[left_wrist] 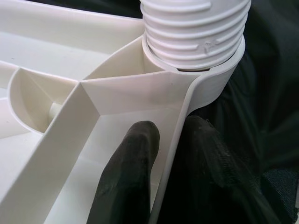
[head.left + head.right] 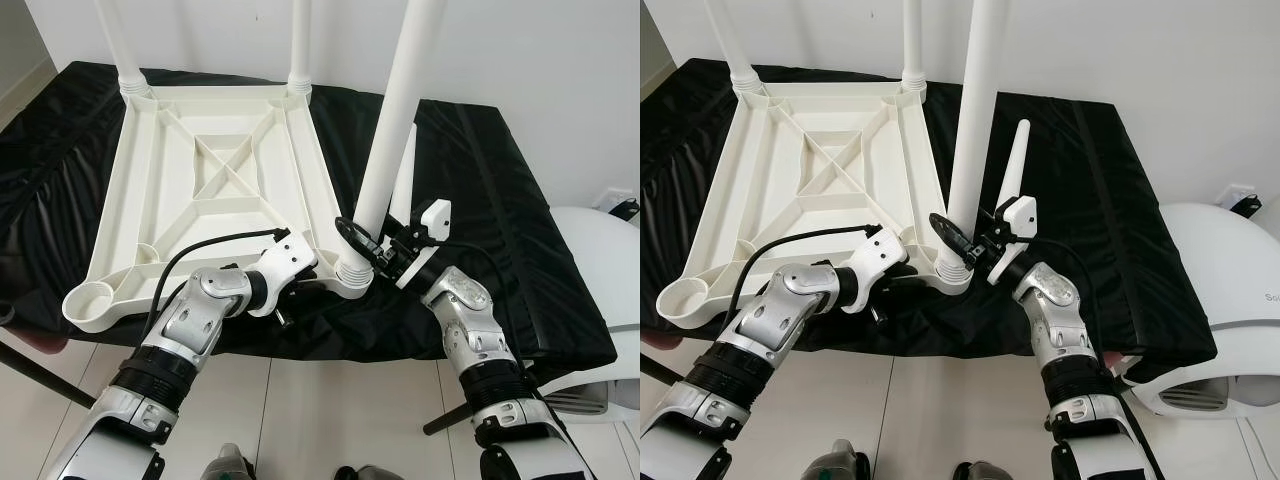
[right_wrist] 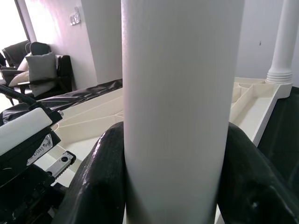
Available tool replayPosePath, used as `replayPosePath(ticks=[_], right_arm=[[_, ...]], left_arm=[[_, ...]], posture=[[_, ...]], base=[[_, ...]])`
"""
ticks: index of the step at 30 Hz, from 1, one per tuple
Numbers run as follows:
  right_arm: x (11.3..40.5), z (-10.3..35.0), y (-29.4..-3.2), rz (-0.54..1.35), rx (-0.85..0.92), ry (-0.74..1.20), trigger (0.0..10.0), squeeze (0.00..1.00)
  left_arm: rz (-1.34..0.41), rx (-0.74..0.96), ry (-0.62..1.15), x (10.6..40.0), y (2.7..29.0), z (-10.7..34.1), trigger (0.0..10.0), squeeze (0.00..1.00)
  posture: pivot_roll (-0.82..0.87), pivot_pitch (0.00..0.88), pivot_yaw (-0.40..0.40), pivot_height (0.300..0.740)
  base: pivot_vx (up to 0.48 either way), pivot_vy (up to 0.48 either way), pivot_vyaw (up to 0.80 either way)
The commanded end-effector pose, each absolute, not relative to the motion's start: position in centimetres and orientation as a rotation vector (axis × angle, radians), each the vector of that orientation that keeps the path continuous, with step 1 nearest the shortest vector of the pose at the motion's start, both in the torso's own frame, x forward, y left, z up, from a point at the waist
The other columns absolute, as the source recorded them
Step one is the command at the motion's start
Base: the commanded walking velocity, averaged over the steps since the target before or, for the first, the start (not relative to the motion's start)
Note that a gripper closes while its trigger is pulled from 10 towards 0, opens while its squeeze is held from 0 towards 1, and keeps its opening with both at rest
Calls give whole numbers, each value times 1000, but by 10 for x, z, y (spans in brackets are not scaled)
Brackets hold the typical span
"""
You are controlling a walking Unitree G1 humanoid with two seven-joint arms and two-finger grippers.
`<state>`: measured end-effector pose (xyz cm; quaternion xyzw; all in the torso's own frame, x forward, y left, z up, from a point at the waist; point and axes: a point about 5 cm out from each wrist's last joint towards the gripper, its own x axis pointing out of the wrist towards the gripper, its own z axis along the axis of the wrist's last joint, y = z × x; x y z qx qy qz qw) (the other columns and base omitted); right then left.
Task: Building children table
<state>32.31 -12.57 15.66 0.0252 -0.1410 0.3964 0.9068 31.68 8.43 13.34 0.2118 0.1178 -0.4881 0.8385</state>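
The white children's table top [image 2: 150,200] lies upside down on a black-draped table [image 2: 500,220]. Two white legs [image 2: 120,40] [image 2: 300,40] stand in its far corners. A third leg [image 2: 395,110] stands upright in the near right corner socket [image 2: 352,272], its threaded end [image 1: 196,32] partly seated. My right gripper [image 2: 360,240] is shut around this leg [image 3: 182,107] just above the socket. My left gripper [image 1: 163,154] pinches the table top's rim beside that corner, one finger [image 1: 126,182] inside and one outside. The near left socket [image 2: 88,298] holds nothing.
Another white leg [image 2: 1013,170] lies on the black cloth behind my right gripper. A white rounded object [image 2: 1220,300] sits low at the right, off the table. A white wall stands close behind, and a dark rod [image 2: 40,375] slants at the lower left.
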Motion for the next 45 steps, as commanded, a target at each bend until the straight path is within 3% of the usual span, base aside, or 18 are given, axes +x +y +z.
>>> replayPosePath(ticks=[1, 45], right_arm=[[316, 131, -132, 807, 37, -177, 10000, 0], [300, 110, -133, 766, -33, -129, 10000, 0]], left_arm=[[-1049, 461, 209, 318, 81, 144, 10000, 0], [-1050, 466, 200, 319, 82, 149, 10000, 0]], posture=[[64, 82, -33, 740], [66, 79, -28, 740]], base=[[0, 0, 0], [0, 0, 0]])
